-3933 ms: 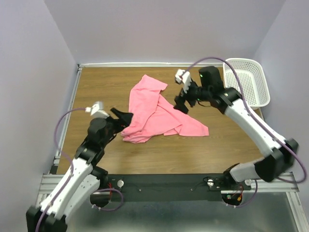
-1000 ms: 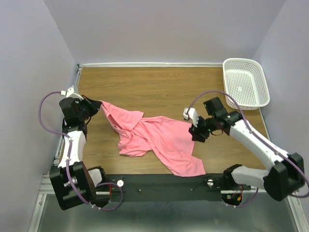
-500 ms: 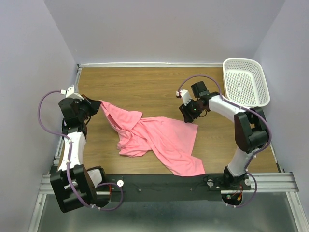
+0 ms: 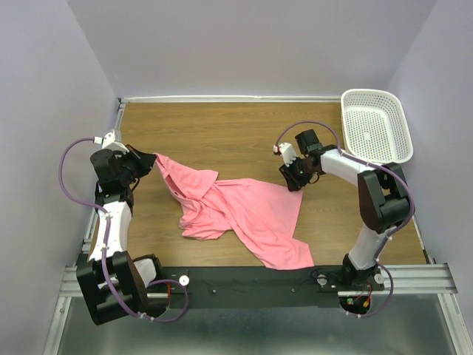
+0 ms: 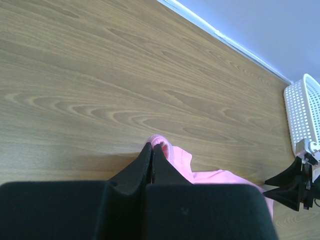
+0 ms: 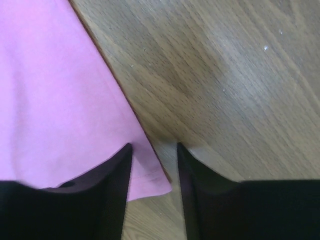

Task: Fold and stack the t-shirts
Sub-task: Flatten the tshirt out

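Top external view: the t-shirt [image 4: 251, 211] lies rumpled and half stretched across the table [image 4: 222, 126], not yet folded. The left jaws are pressed together on its far-left corner, I think to anchor that end while the cloth is spread. In the right wrist view the right jaws stand apart over the opposite corner, one above cloth and one above wood, probably ready to pinch it.

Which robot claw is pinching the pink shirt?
The left claw: it is shut on a corner of the shirt. The right claw is open at the shirt's other edge, gripping nothing.
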### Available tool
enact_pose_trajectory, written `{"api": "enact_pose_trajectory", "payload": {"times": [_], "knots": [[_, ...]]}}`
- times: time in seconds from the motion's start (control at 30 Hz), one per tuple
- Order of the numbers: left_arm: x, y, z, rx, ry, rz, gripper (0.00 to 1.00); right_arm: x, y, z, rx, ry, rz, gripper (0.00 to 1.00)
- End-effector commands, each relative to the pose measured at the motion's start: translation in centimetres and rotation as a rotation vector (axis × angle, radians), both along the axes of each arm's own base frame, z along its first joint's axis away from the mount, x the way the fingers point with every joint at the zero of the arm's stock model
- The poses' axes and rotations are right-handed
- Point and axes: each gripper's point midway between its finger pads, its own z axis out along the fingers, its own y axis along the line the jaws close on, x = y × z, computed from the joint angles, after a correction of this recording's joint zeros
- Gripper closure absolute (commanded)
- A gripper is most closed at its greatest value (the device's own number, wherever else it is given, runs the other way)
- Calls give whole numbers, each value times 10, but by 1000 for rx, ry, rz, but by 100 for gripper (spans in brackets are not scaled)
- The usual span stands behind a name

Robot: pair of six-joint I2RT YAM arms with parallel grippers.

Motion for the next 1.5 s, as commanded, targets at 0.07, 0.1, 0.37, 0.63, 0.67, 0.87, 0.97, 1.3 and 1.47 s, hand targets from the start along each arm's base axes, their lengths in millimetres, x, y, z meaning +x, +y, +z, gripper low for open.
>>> {"api": "enact_pose_trajectory", "payload": {"times": [0.07, 0.1, 0.37, 0.63, 0.67, 0.87, 0.97, 1.3, 1.47], "knots": [[3, -2, 3, -3, -15, -10, 100, -28, -13, -21, -50, 98, 11, 80], [5, -1, 1, -14, -7, 7, 100, -24, -14, -21, -54, 90, 4, 85], [53, 25, -9, -145, 28, 162, 100, 93, -62, 17, -28, -77, -222, 99], [153, 21, -11, -107, 81, 121, 100, 216, -95, 7, -151, -229, -397, 99], [164, 25, -35, -93, 136, 139, 100, 239, -96, 25, -135, -294, -438, 99], [214, 37, -69, -71, 226, 182, 100, 295, -120, 34, -169, -435, -610, 99], [236, 40, -79, -48, 248, 174, 100, 310, -122, 47, -160, -496, -633, 99], [263, 53, 6, 159, 149, 213, 25, 305, -109, 94, -86, -555, -552, 39], [195, 25, 49, 193, 73, 179, 25, 200, -32, 131, 196, -449, 6, 33]]}}
